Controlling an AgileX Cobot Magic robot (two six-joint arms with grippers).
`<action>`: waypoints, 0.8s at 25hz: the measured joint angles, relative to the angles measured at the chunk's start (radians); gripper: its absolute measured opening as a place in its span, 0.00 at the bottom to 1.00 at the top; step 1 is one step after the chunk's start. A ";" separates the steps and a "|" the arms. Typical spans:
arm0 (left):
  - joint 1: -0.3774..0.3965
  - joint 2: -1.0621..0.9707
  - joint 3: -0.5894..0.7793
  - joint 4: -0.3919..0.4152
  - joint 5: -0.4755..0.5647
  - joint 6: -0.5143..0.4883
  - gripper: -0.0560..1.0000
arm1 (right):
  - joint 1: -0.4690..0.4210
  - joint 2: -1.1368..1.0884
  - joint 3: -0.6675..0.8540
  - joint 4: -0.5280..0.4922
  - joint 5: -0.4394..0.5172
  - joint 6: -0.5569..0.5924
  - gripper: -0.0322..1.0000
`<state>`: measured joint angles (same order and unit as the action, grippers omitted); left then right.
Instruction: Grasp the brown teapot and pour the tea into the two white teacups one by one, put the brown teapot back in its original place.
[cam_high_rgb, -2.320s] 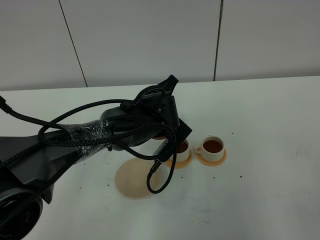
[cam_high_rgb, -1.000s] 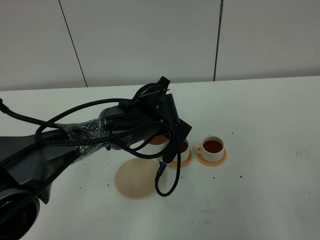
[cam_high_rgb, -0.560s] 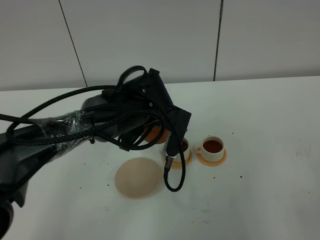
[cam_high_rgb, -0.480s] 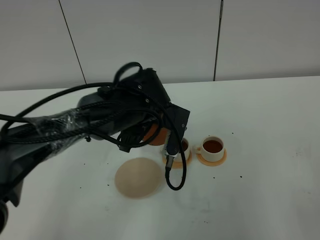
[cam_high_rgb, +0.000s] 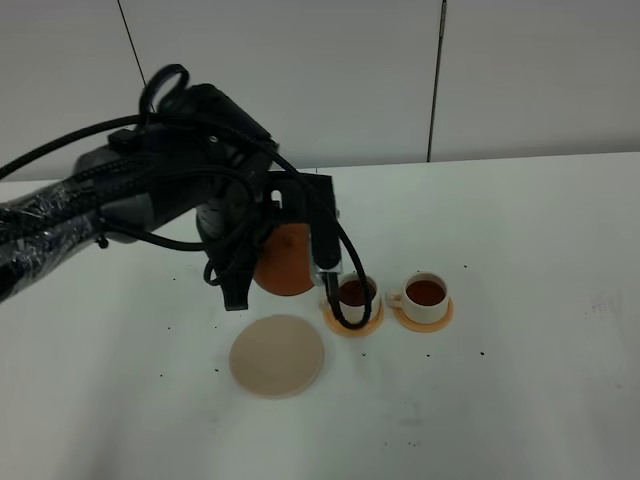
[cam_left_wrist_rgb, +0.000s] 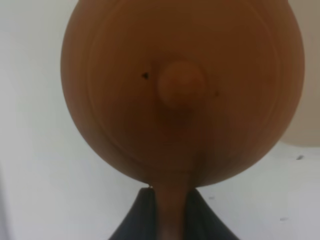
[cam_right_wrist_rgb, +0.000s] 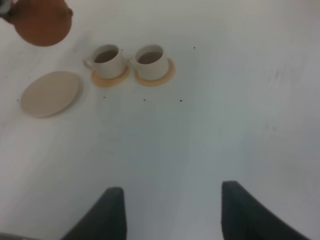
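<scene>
My left gripper (cam_left_wrist_rgb: 172, 224) is shut on the loop handle of the brown teapot (cam_left_wrist_rgb: 182, 90). In the exterior view the teapot (cam_high_rgb: 284, 264) hangs roughly level above the table, behind the pale beige trivet (cam_high_rgb: 277, 356) and left of the cups. The two white teacups (cam_high_rgb: 355, 296) (cam_high_rgb: 427, 293) stand on orange coasters, both holding dark tea. My right gripper (cam_right_wrist_rgb: 172, 210) is open and empty over bare table. The right wrist view also shows the teapot (cam_right_wrist_rgb: 42, 21), both cups (cam_right_wrist_rgb: 107, 60) (cam_right_wrist_rgb: 151, 59) and the trivet (cam_right_wrist_rgb: 50, 93).
The white table (cam_high_rgb: 520, 400) has small dark specks scattered on it. Black cables (cam_high_rgb: 345, 300) from the left arm hang down beside the left cup. A white panelled wall (cam_high_rgb: 500, 80) stands behind the table.
The left arm has risen and swung back to the left. The teapot has moved away from over the left cup and come level.
</scene>
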<state>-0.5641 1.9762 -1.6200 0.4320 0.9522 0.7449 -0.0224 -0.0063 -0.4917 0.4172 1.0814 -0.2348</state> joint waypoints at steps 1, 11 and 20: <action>0.016 0.000 0.000 -0.031 0.000 -0.002 0.21 | 0.000 0.000 0.000 0.000 0.000 0.000 0.44; 0.076 0.078 0.000 -0.148 -0.037 -0.009 0.21 | 0.000 0.000 0.000 0.000 0.000 0.000 0.44; 0.086 0.146 0.000 -0.133 -0.104 -0.014 0.21 | 0.000 0.000 0.000 0.000 0.000 0.000 0.44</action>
<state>-0.4781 2.1219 -1.6200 0.2990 0.8483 0.7313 -0.0224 -0.0063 -0.4917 0.4172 1.0814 -0.2348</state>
